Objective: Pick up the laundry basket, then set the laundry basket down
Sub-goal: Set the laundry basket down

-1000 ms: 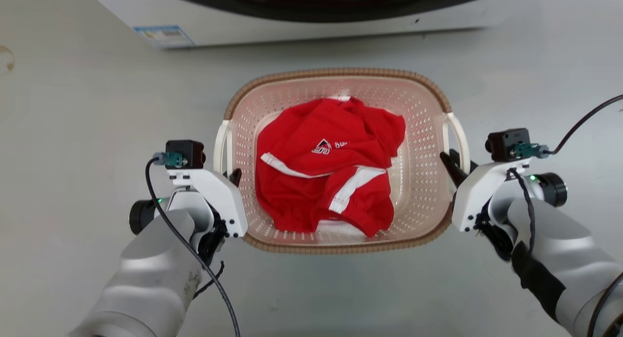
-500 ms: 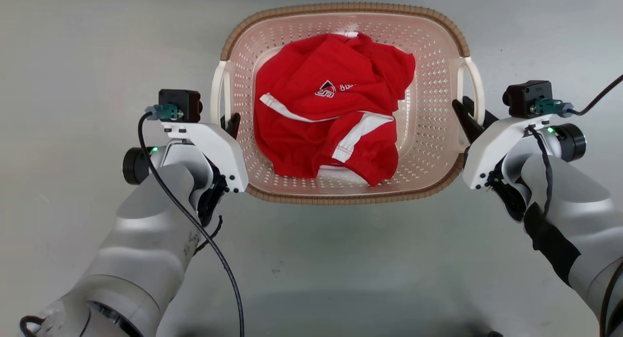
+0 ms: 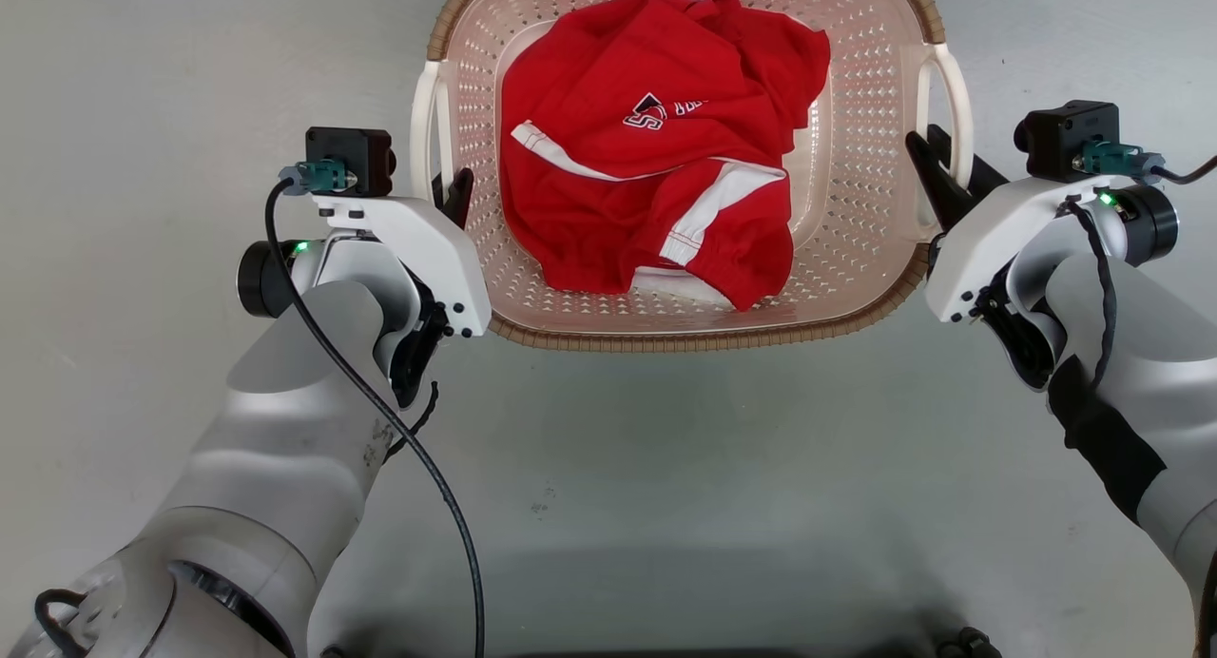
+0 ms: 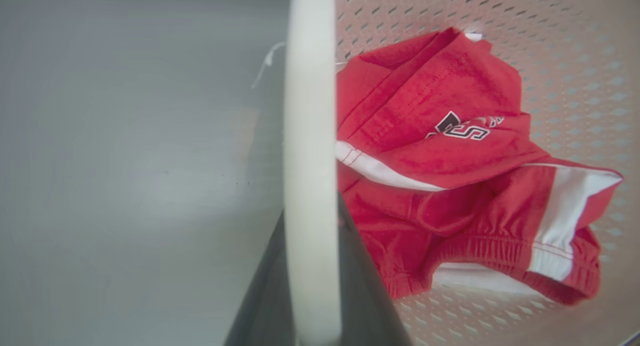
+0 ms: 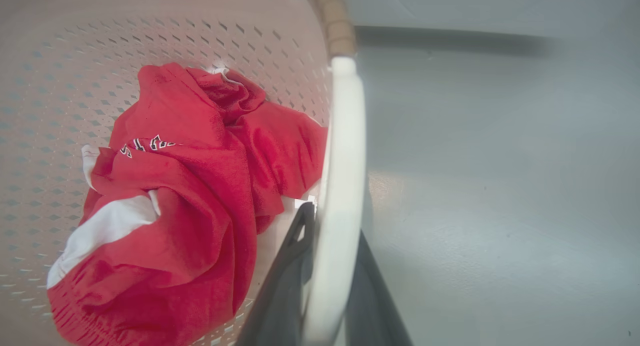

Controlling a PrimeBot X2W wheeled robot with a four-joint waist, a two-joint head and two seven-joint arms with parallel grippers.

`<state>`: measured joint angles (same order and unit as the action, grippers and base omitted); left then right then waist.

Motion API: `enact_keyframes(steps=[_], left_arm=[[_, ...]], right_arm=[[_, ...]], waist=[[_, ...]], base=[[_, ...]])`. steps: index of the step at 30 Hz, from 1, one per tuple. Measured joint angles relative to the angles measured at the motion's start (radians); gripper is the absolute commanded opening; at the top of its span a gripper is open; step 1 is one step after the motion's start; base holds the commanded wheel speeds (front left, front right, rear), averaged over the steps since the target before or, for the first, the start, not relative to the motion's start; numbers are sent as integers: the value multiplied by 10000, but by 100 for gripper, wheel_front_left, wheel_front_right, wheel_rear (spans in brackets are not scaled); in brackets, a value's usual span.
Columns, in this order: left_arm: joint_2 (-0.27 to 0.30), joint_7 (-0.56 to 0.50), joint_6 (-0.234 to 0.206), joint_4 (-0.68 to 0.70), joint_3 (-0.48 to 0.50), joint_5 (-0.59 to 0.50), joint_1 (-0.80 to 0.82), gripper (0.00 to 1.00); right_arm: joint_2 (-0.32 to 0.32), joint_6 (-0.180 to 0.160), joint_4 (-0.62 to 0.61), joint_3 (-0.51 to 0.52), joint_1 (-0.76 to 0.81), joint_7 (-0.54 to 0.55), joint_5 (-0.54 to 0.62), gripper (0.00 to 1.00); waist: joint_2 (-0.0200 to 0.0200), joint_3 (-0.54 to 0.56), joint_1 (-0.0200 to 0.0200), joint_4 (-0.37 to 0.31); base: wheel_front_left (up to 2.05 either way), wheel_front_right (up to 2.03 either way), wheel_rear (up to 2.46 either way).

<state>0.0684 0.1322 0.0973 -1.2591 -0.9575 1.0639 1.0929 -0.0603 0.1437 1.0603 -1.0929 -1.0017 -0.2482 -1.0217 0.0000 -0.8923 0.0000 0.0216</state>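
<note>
The laundry basket [image 3: 856,164] is pale pink perforated plastic with a brown woven rim, its far end cut off by the head view's top edge. A red garment [image 3: 656,135] with white stripes lies inside it. My left gripper [image 3: 447,190] is shut on the basket's white left handle [image 3: 419,135], which runs between the dark fingers [image 4: 365,286] in the left wrist view. At the other side, my right gripper [image 3: 936,168] is shut on the white right handle [image 3: 954,97]; the right wrist view shows that handle [image 5: 340,186] clamped between its fingers [image 5: 285,286].
Grey floor [image 3: 666,468] lies all around the basket. A black cable [image 3: 380,411] trails from my left wrist camera over the forearm. A dark strip [image 3: 723,653] of my own base runs along the bottom edge.
The head view has shifted: the washing machine has left the picture's top. The basket and both grippers sit higher in the picture and look larger. Both grips on the handles are unchanged.
</note>
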Motion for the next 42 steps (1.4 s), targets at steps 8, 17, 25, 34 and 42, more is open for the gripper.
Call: enact_keyframes(steps=[8,17,25,34,42], left_arm=[[-10,13,0,0,-44,-2,1,0],[2,-84,12,-10,-105,-2,1,0],[8,-42,13,-33,-125,-2,52,0],[176,17,119,-115,-142,-2,180,100],[265,240,230,-211,-211,0,191,100]], right_arm=[[-21,0,-236,986,165,2,1016,0],[-10,0,-359,1430,463,2,1446,0],[-23,0,-479,1701,464,-61,1730,0],[-203,0,-702,1827,458,-88,1814,100],[-571,-17,-1154,1613,520,-86,1797,100]], waist=[[0,-96,0,-36],[0,-275,0,-6],[0,-363,0,10],[0,-450,0,18],[0,-524,0,31]], base=[[0,0,0],[0,0,0],[0,0,0],[0,0,0],[0,0,0]])
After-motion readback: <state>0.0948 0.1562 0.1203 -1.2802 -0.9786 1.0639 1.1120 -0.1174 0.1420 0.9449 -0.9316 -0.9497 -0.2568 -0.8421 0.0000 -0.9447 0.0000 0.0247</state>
